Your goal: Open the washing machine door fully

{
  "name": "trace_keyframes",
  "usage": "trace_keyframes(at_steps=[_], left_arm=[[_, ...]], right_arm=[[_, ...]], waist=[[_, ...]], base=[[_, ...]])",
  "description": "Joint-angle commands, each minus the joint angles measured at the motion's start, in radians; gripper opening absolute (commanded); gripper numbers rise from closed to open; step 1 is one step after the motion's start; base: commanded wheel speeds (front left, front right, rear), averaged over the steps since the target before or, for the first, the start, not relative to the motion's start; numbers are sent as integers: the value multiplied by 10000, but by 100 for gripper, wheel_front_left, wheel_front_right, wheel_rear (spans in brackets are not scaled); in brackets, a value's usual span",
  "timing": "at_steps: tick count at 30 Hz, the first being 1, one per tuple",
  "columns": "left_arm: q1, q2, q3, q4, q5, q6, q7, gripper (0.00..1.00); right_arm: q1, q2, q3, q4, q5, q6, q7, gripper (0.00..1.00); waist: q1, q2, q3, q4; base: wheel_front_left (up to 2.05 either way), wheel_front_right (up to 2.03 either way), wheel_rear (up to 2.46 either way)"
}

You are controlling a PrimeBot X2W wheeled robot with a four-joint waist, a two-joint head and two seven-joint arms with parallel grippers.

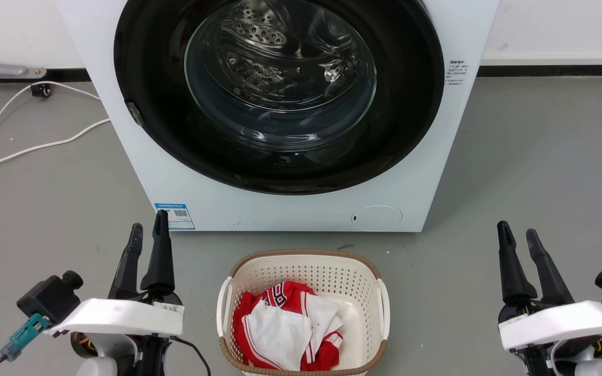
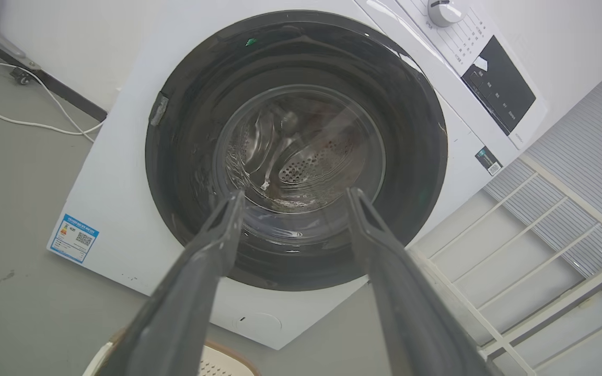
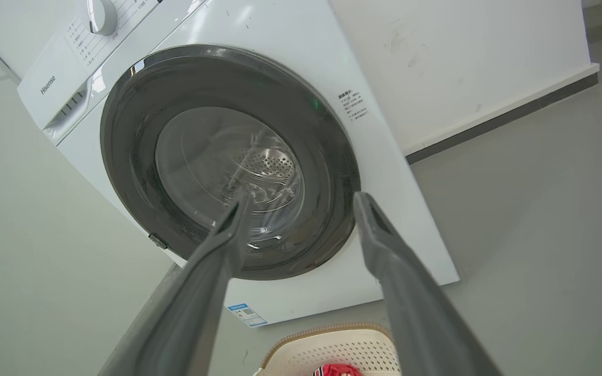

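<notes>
The white washing machine stands on the floor ahead of me. Its round black door with the clear glass bowl lies flat against the front, shut, and the steel drum shows through the glass. A small latch sits on the door's left edge. My left gripper is low at the left, open and empty, well short of the machine. At the lower right my right gripper is also open and empty. Both wrist views look up at the door between spread fingers.
A cream perforated laundry basket with red and white clothes sits on the grey floor between my arms, just before the machine. White cables trail over the floor at the left. A white rack stands right of the machine in the left wrist view.
</notes>
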Motion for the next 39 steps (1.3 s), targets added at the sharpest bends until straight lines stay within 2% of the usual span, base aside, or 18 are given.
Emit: trace_keyframes(at_steps=[1,15,39], left_arm=[[-41,27,-66,-106,361,28,-96,100],[-13,36,-368,67,2765,344,-487,100],[-64,393,-1065,112,5469,958,-1039,100]], right_arm=[[-31,2,20,-87,-360,0,-62,100],[106,13,93,-141,-2268,0,-223,100],[295,32,151,-415,-4747,-1,-176,100]], waist=[[0,0,-1,-1],[-1,0,5,-12],[-1,0,22,-6]], base=[[0,0,0],[0,0,0],[0,0,0]])
